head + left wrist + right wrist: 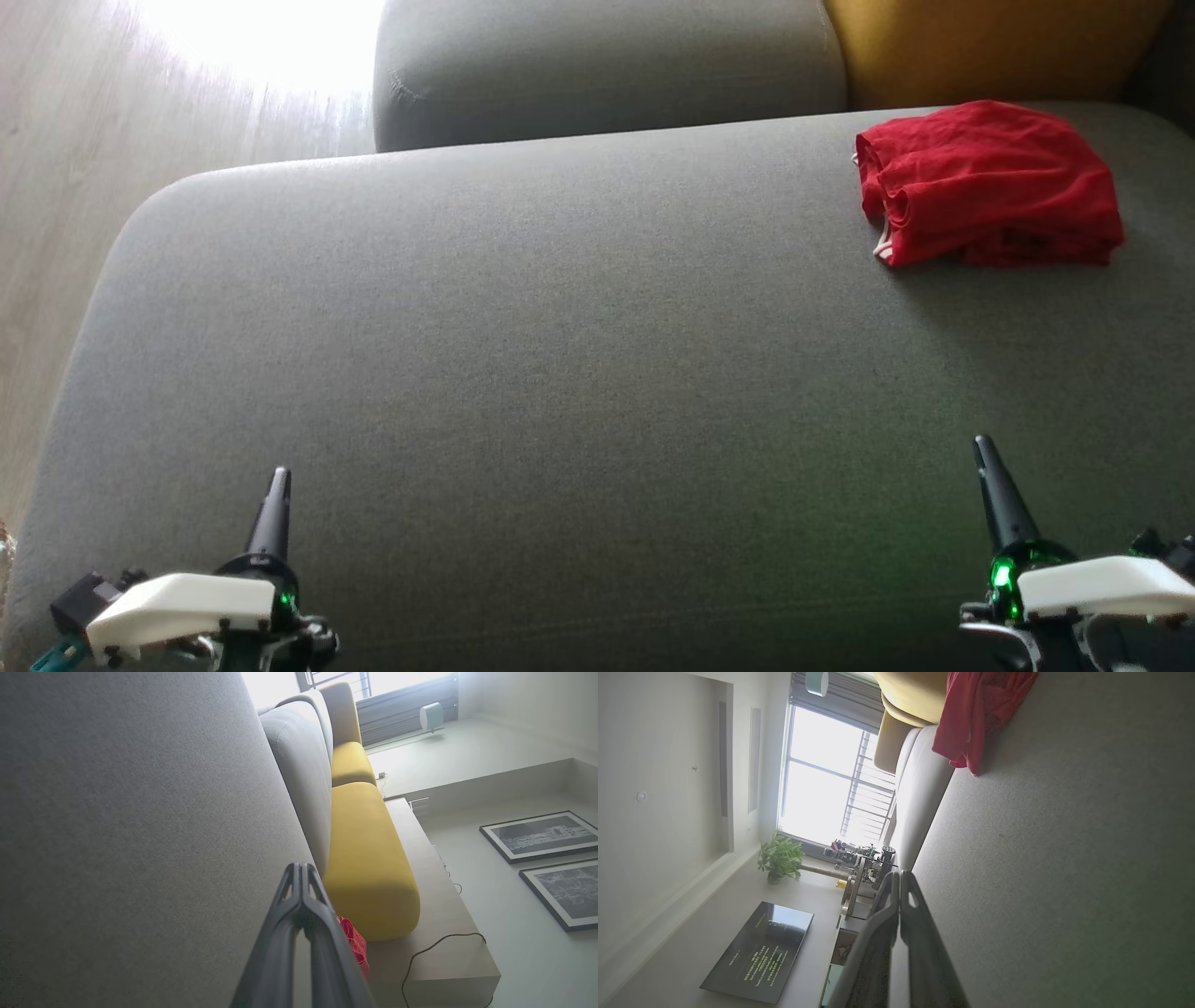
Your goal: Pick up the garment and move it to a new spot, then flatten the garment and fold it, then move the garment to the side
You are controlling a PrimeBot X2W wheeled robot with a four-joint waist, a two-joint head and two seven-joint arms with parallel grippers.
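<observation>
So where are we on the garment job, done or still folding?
Looks essentially done. Done: the red fabric garment lies in a compact folded bundle at the far right of the grey upholstered sofa cushion. In hand: nothing; the left gripper and right gripper sit shut and empty, well clear of it. Left: probably nothing, though the fold looks lumpy.

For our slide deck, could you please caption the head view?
Red garment folded at the grey cushion's far right; left gripper and right gripper, fingers shut, at its near edge.
</observation>
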